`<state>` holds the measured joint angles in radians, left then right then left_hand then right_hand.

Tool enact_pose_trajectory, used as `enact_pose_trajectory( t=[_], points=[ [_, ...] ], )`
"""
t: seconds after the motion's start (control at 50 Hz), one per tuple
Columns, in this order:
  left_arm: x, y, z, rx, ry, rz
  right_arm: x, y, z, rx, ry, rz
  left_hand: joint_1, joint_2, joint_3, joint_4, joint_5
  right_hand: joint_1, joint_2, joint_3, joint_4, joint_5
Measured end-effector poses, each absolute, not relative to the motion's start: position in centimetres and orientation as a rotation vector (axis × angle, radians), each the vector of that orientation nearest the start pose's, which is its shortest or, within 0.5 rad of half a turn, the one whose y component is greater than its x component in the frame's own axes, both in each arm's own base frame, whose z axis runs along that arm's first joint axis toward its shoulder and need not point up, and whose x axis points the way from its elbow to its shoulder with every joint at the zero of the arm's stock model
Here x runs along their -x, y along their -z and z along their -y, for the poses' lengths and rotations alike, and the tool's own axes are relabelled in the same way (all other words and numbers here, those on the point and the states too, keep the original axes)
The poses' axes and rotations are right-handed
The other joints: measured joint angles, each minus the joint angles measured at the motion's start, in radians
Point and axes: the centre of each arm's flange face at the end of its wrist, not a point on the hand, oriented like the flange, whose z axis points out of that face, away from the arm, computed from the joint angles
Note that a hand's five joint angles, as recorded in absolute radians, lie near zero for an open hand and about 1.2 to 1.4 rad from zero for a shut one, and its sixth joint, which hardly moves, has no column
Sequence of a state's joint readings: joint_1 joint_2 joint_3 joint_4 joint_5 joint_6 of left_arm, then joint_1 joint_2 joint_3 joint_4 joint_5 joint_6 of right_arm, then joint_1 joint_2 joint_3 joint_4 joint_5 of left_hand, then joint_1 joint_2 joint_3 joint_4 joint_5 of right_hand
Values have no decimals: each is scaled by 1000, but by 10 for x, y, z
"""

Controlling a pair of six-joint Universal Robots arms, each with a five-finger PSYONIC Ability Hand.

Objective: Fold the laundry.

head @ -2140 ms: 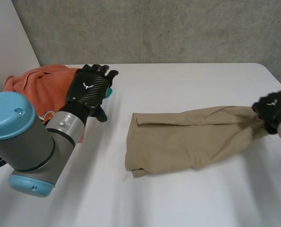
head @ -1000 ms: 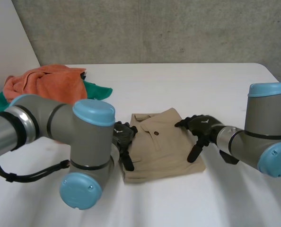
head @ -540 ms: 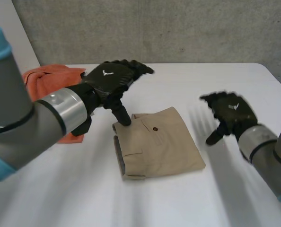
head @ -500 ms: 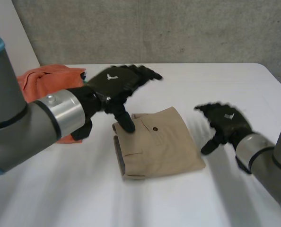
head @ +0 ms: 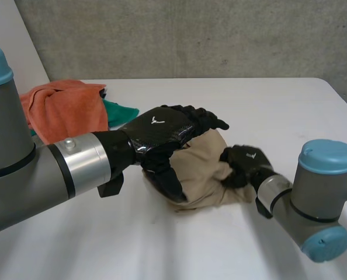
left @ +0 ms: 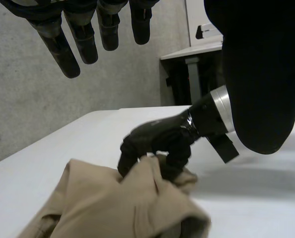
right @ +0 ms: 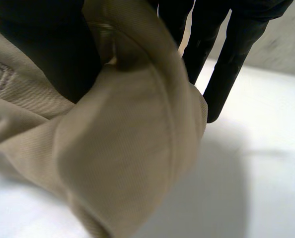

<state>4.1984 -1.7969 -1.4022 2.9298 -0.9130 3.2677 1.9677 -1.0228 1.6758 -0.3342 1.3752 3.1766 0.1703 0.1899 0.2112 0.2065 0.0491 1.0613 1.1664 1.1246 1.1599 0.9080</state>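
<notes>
A khaki garment (head: 205, 169) lies bunched at the middle of the white table (head: 267, 111). My right hand (head: 243, 165) is shut on its right edge, fingers curled into the fabric. The left wrist view shows that hand (left: 155, 144) clutching a raised fold of the khaki garment (left: 108, 203). In the right wrist view the khaki garment (right: 122, 148) is gathered against my right hand (right: 43, 44). My left hand (head: 162, 133) hovers open over the garment's left part, fingers straight and spread, thumb pointing down at its front-left edge. In its own view the left hand's fingers (left: 68, 39) stay clear above the cloth.
An orange cloth (head: 62, 108) is heaped at the table's back left, with a green cloth (head: 122, 109) peeking out beside it. A grey wall stands behind the table. My right arm's elbow (head: 322, 204) sits low at the front right.
The khaki garment lay flat and folded; now my right hand has closed on its right edge and bunched it. My left hand has moved right, over the garment.
</notes>
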Motion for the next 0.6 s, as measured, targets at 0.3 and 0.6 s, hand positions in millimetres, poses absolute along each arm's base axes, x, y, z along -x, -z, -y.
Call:
enact_pose_trajectory(
  t=[0.3,0.6],
  points=[
    [321,-294,191,1011,-1416,1642,-201,-169,414,130,2028,-2114,0,0,0,0,0,10,0,0,35,46],
    [333,-307,187,933,-1476,1580,-62,-157,554,-456,2469,-2075,0,0,0,0,0,10,2,18,52,46]
  ],
)
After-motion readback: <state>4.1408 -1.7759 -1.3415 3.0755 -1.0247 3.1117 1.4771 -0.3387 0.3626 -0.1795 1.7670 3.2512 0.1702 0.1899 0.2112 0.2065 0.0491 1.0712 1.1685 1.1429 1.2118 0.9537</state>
